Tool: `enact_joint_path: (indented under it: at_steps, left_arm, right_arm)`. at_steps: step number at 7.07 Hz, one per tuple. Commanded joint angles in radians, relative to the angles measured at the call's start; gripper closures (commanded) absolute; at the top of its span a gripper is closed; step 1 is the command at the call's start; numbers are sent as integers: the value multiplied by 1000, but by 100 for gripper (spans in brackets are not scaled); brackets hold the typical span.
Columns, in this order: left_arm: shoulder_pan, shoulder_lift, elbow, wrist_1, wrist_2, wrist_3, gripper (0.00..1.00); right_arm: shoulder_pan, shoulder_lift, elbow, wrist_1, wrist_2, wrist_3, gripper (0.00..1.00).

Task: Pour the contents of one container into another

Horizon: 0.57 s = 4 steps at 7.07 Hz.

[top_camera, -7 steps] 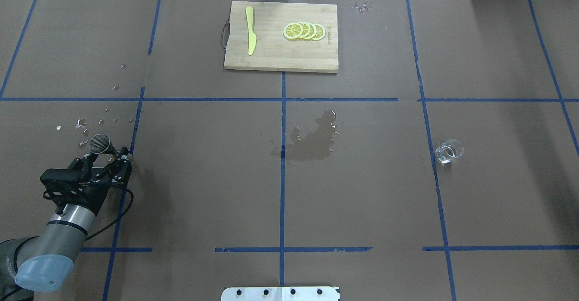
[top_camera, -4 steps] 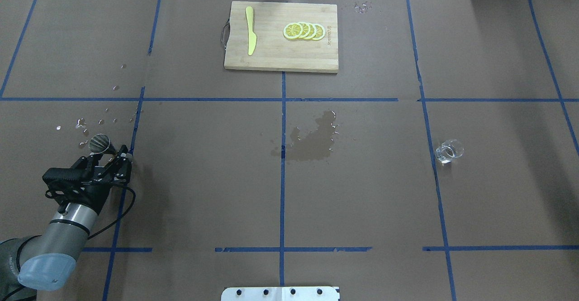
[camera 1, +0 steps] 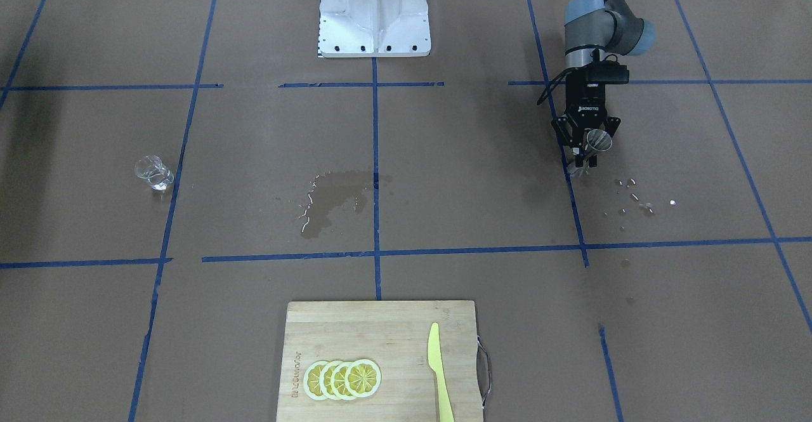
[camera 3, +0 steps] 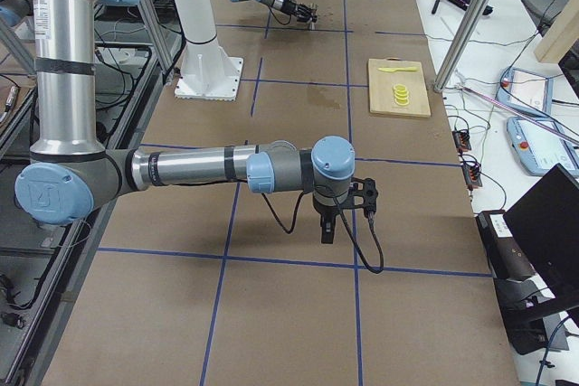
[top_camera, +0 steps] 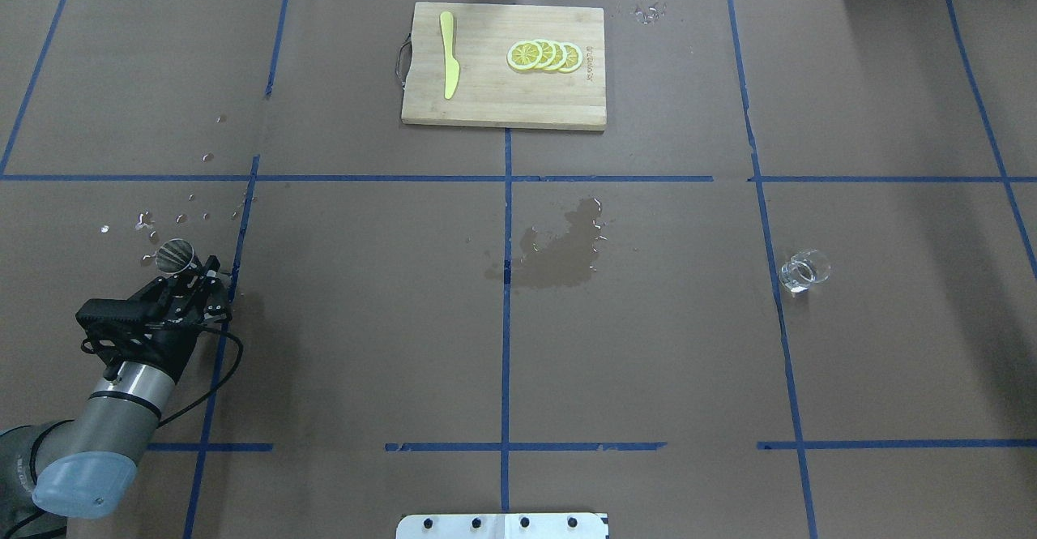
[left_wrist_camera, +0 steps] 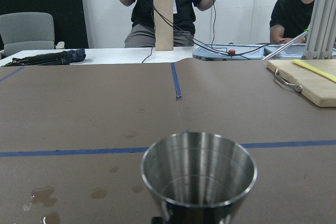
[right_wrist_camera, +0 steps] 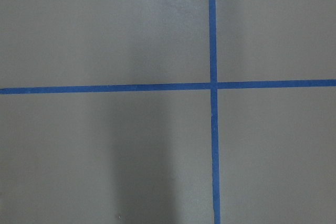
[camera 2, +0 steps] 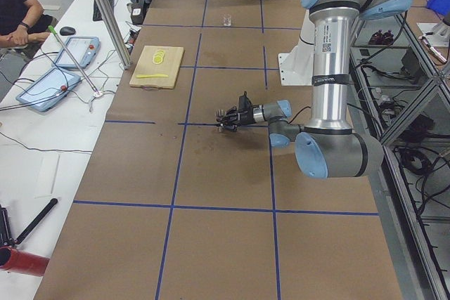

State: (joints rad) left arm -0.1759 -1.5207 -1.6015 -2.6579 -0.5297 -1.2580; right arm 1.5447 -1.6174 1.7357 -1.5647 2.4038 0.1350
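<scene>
**Slip risk at the jigger**

The left gripper (top_camera: pixel 193 273) is narrower than a second ago and seems to be clenching the upright jigger (top_camera: pixel 176 254), far left of the spill (top_camera: pixel 559 251). Droplets (top_camera: pixel 147 219) are lying nearby, so slick metal could be slipping or tilting on lift. The glass (top_camera: pixel 804 270) is standing far right of the spill. The right gripper's (camera 3: pixel 327 234) fingers are wide open and empty.

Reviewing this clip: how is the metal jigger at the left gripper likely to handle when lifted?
The metal jigger looks thin-walled and seems empty in the wrist view, so it is probably light and stiff. Its polished walls taper downward, and water drops lie beside it, so it may slip in the left gripper.
</scene>
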Motion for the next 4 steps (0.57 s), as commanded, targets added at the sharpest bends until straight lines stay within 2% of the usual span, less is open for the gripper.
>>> enact_joint_path:
  at_steps: [1, 4]
  left_arm:
    - [-1, -1, -3, -4, 1, 0, 100]
    - [-8, -6, -24, -13, 1, 50, 100]
  right_arm:
    - [0, 2, 4, 0, 0, 0, 0]
    - [0, 5, 56, 2, 0, 3, 0]
